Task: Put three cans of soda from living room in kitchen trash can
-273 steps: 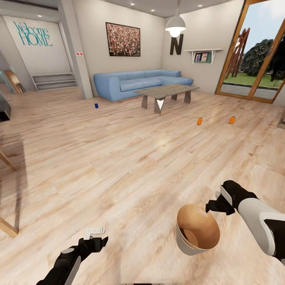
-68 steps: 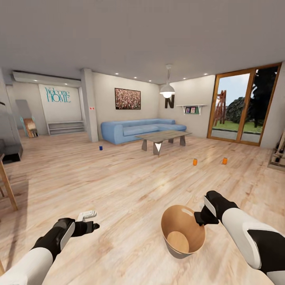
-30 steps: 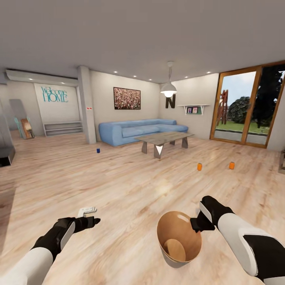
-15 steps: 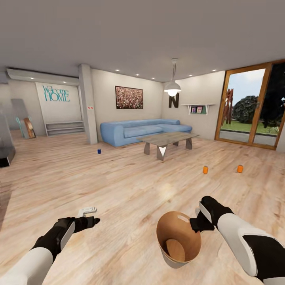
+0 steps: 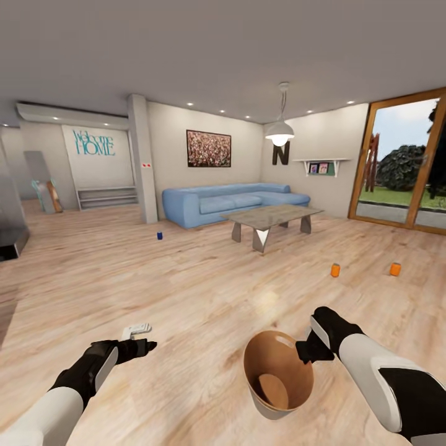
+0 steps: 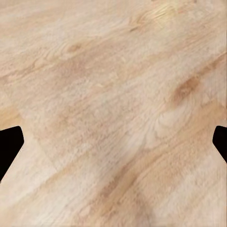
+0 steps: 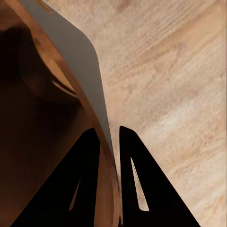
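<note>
My right gripper (image 5: 305, 350) is shut on the rim of the trash can (image 5: 270, 402), a pale grey bin with a tan inside that hangs tilted above the wood floor. In the right wrist view the bin wall (image 7: 75, 56) runs between the two dark fingers (image 7: 87, 170). Two orange soda cans (image 5: 335, 270) (image 5: 395, 269) stand on the floor to the right of the low table. The dark blue can (image 5: 159, 235) stands near the pillar, left of the sofa. My left gripper (image 5: 141, 328) is held out low at the left, open and empty; its fingertips (image 6: 10, 146) frame bare floor.
A blue corner sofa (image 5: 229, 203) and a grey low table (image 5: 271, 218) stand ahead. A white pillar (image 5: 144, 161) rises left of the sofa. Wood-framed glass doors (image 5: 402, 167) are at the right. A dark piece of furniture (image 5: 9, 238) sits at the left edge.
The whole view has shifted, so the camera has moved: the sofa, table and cans sit further right in the picture. Both arms and the held bin keep their pose.
</note>
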Robot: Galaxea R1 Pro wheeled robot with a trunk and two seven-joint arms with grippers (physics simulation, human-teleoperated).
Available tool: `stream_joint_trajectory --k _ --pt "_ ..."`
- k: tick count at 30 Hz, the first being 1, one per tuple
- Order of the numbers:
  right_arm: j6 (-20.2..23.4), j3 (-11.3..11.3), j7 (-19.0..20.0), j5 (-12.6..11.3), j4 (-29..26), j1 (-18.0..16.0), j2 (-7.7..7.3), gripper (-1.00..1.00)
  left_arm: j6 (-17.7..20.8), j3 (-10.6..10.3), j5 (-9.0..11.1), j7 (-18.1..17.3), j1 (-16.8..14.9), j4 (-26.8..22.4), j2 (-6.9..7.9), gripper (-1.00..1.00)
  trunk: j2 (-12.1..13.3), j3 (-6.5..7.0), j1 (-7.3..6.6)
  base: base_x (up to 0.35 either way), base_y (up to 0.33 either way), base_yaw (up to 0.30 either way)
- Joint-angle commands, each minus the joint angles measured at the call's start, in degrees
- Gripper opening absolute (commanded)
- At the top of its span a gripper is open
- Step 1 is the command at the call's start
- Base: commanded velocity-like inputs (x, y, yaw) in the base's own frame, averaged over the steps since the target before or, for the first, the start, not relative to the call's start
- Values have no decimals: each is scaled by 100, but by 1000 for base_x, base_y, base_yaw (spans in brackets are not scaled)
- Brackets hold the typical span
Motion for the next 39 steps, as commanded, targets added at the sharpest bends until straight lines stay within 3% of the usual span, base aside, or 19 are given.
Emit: stream_joint_trajectory --k 1,23,39 --pt "4 -57 39 -132 -4 -2 2 -100 -1 -1 0 3 0 1 -7 100 -1 -2 0 328 0 4" --pt "-5 -68 44 -125 -8 -2 149 -100 -1 -7 -8 8 0 1 -27 100 -1 -8 0 328 0 38" --pt "-61 -50 39 -124 -4 -2 167 -100 -8 -19 -9 9 0 9 -38 100 -1 -8 0 328 0 64"
